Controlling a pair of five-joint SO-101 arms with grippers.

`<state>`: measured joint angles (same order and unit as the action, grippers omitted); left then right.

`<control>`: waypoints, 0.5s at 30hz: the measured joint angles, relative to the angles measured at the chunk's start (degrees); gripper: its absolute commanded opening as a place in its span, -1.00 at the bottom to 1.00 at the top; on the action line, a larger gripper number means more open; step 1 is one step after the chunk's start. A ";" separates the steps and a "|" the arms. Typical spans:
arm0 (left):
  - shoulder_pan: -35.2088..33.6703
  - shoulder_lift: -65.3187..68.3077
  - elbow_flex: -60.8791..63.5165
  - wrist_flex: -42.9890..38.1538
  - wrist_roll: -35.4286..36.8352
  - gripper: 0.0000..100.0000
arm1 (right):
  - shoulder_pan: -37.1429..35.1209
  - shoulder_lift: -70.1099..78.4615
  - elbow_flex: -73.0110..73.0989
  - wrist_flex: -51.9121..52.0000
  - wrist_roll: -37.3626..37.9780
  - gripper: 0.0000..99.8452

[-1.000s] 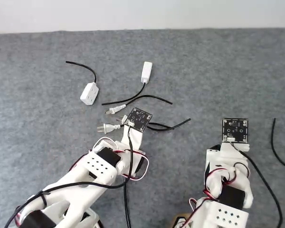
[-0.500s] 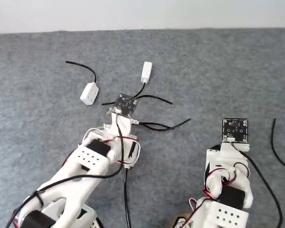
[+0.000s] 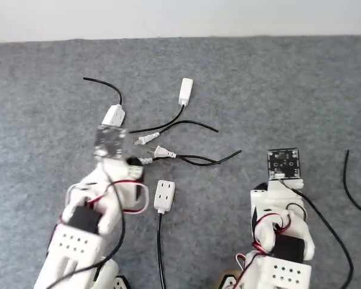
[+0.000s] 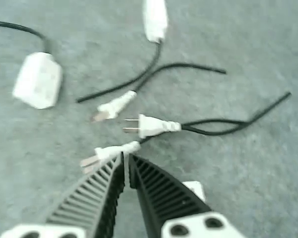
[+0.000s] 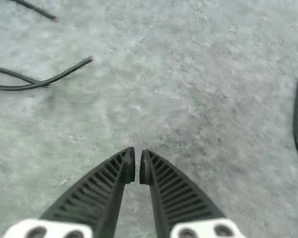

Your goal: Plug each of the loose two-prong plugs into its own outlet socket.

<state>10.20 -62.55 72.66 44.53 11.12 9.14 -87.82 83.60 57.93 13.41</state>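
Observation:
Three white two-prong plugs on black cords lie mid-table: one (image 3: 146, 139), one (image 3: 160, 152) and one (image 3: 139, 161) by my left arm. In the left wrist view the nearest plug (image 4: 109, 153) lies right at the tips of my left gripper (image 4: 125, 159), which is shut with nothing in it. The other plugs (image 4: 114, 105) (image 4: 151, 126) lie just beyond. White sockets sit at the far left (image 3: 113, 115), far centre (image 3: 185, 90) and near centre (image 3: 164, 194). My right gripper (image 5: 137, 166) is shut over bare carpet.
Grey carpet (image 3: 277, 90) covers the table. Loose black cord ends (image 3: 228, 156) trail toward the right arm. Another black cable (image 3: 349, 186) runs along the right edge. A pale wall borders the far side.
My left arm has swung to the left, uncovering the near-centre socket and a plug. The right arm has shifted slightly left.

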 measured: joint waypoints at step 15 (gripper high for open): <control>-16.26 14.86 -3.34 1.76 0.79 -0.97 | -18.11 0.09 -2.20 0.35 -6.59 -0.92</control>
<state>-6.07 -47.69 69.32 46.29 11.91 -8.97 -87.74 81.41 58.29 6.81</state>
